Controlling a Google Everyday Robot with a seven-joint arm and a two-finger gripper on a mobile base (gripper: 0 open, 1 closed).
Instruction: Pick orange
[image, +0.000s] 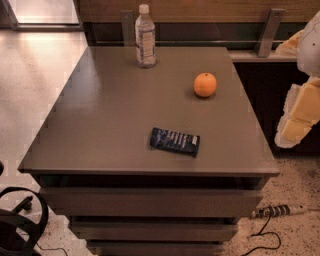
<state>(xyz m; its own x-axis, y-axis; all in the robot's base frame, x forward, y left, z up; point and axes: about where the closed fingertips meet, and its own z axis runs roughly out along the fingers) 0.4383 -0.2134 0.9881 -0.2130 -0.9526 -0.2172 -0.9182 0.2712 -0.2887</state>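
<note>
The orange (205, 84) is a small round bright-orange fruit. It sits on the brown table top (110, 115), right of centre and toward the back. My gripper (295, 125) hangs at the right edge of the view, beyond the table's right side. It is well to the right of the orange, nearer the front, and apart from it. Nothing touches the orange.
A plastic water bottle (145, 37) stands upright at the back of the table. A dark blue snack packet (175, 141) lies flat near the front. A power strip with a cable (277, 211) lies on the floor at right. A black chair base (17, 225) is at bottom left.
</note>
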